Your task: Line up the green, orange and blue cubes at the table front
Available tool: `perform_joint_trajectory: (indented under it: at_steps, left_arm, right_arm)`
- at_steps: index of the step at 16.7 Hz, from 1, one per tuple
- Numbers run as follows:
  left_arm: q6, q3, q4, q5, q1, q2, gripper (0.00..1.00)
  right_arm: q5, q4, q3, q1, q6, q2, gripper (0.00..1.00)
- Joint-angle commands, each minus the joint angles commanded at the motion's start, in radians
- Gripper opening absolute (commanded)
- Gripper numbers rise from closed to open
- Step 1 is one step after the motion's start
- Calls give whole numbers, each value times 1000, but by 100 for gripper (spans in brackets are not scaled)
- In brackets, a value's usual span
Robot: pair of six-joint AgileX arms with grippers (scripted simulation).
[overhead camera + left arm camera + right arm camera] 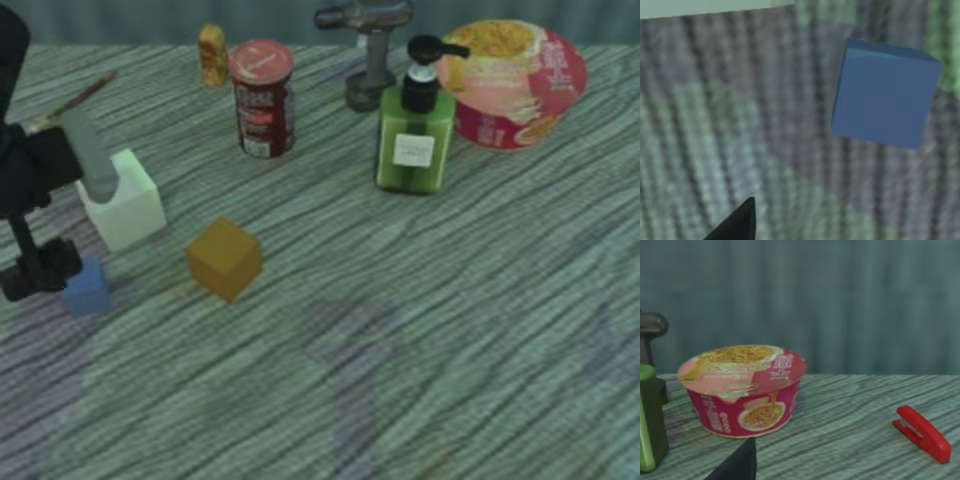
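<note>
the left hand sits low at the counter's left edge just beside the blue cube, its finger spread impossible to tell, with the mint-green cube just behind and the orange cube resting nearby to the right.

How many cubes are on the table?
3: green cube at the table's left, blue cube just in front of it by the left gripper, orange cube to their right.
</note>
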Motion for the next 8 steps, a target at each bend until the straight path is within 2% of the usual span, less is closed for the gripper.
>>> perform_joint_trajectory:
  at_steps: [4,8]
  left_arm:
    - [97,128,-82,2,-8,161,100]
    - [111,147,-94,2,-10,182,100]
  right_arm:
    - [0,0,0,0,0,0,100]
    - [0,0,0,0,0,0,100]
